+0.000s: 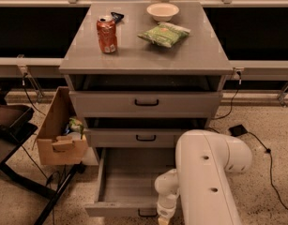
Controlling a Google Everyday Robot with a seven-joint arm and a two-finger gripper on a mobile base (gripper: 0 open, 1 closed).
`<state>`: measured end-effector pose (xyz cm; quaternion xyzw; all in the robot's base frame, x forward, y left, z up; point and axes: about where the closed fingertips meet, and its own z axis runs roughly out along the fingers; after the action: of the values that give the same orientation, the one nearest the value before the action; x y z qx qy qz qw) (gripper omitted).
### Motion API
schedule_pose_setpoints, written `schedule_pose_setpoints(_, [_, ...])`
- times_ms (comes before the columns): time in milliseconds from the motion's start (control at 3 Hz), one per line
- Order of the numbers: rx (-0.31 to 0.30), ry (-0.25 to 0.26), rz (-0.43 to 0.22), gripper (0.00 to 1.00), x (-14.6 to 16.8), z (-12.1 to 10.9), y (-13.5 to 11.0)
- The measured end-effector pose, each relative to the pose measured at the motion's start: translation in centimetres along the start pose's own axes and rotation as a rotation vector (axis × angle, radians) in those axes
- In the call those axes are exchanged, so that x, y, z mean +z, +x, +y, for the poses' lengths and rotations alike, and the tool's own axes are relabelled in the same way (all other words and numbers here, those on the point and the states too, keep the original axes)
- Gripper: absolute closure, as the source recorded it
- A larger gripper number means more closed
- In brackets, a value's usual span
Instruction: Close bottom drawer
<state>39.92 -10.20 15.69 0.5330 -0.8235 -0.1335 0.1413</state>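
Observation:
The bottom drawer [129, 182] of the grey cabinet is pulled out far, a long plain grey tray that looks bare inside. Its flat front [115, 210] sits at the lower edge of the view, with the small black handle [147, 214] partly showing. My white arm [204, 172] reaches down at the drawer's right front corner. My gripper [164, 218] is at the bottom edge, right beside the handle, mostly cut off by the frame. The middle drawer [134, 137] and the top drawer [146, 103] each stand slightly out.
On the cabinet top stand a red can [107, 34], a green snack bag [164, 34] and a white bowl [162, 11]. A cardboard box [59, 130] with items sits left of the cabinet. A black chair or stand [12, 125] is at far left. Cables run on the floor at right.

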Motion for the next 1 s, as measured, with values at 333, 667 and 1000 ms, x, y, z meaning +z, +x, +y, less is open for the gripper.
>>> schedule_pose_setpoints(333, [-0.033,0.057,-0.032,1.00,-2.23,-1.40,-1.79])
schedule_pose_setpoints(667, [-0.036,0.067,-0.039,0.82,-2.71,-1.59,-2.09])
schedule_pose_setpoints(1000, [-0.036,0.067,-0.038,0.58,-2.71,-1.59,-2.08])
